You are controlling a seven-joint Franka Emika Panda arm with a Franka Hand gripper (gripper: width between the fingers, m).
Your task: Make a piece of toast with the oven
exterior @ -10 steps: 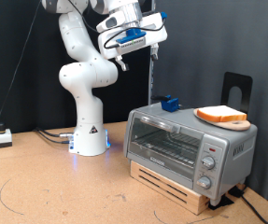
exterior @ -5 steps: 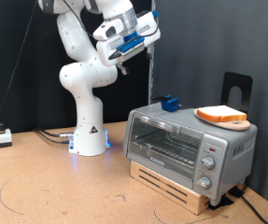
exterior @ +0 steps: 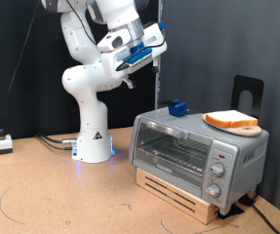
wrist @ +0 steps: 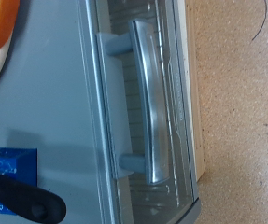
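Note:
The silver oven [exterior: 198, 151] stands on a wooden pallet at the exterior view's right, and its glass door is closed. The wrist view looks down on the door handle [wrist: 152, 103]. The piece of toast [exterior: 230, 120] lies on a round wooden board [exterior: 245, 130] on top of the oven. Its orange crust edge shows in the wrist view [wrist: 1, 21]. My gripper [exterior: 149, 47] hangs high in the air, above and to the exterior view's left of the oven, touching nothing. No object shows between its fingers.
A small blue object [exterior: 177, 108] sits on the oven's back corner and also shows in the wrist view [wrist: 5, 163]. A black stand [exterior: 247, 93] rises behind the oven. The arm's white base [exterior: 93, 136] stands behind on the brown table, and a small white box [exterior: 1, 143] sits at the far left.
The hand has tilted and drifted slightly down, staying high above the oven. Oven and toast have not moved.

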